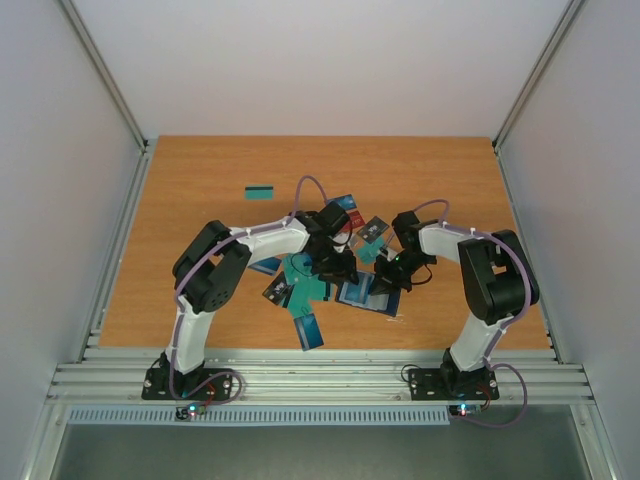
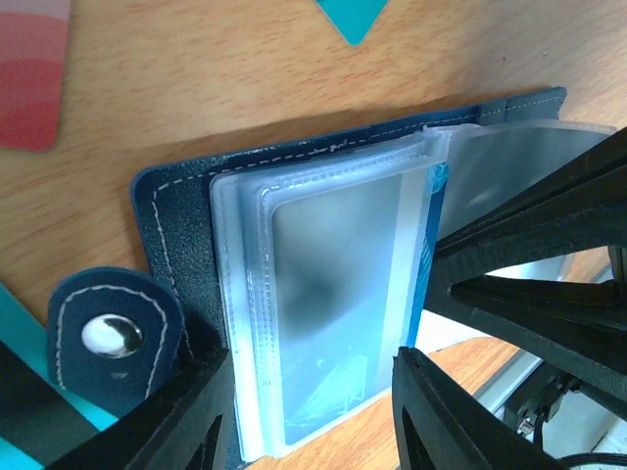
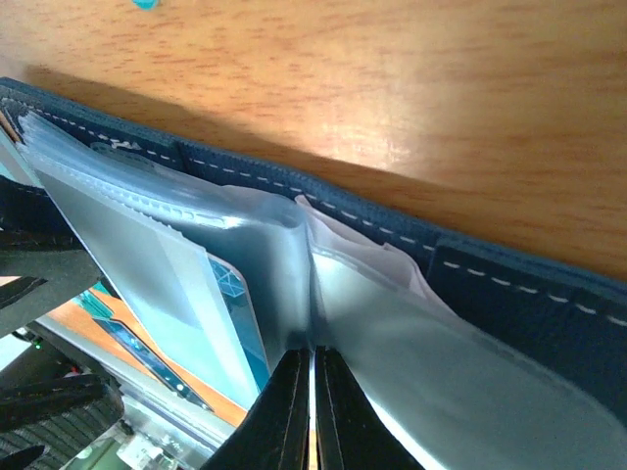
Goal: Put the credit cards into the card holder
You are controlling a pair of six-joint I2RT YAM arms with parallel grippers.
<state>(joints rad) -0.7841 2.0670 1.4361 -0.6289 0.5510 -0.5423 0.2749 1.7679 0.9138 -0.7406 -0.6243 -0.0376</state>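
Navy stitched wallet-style card holder (image 2: 171, 211) lies open on the wooden desk (image 2: 245, 69), between both sets of fingers. Right fingers (image 3: 338, 411) are pressed together, pinching a clear plastic sleeve (image 3: 411, 333) upward, probably to hold the pocket mouth open. Left fingers (image 2: 176, 421) are spread, straddling the sleeve stack and gripping nothing. Thin teal plastic card (image 2: 434, 225) shows inside a pocket just beyond them; likely needs seating.

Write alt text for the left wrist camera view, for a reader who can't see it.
An open dark navy stitched card holder lies on the wooden table, its clear plastic sleeves fanned, a teal card peeking out among them. The left pincer straddles the sleeves; a red card sits top left.
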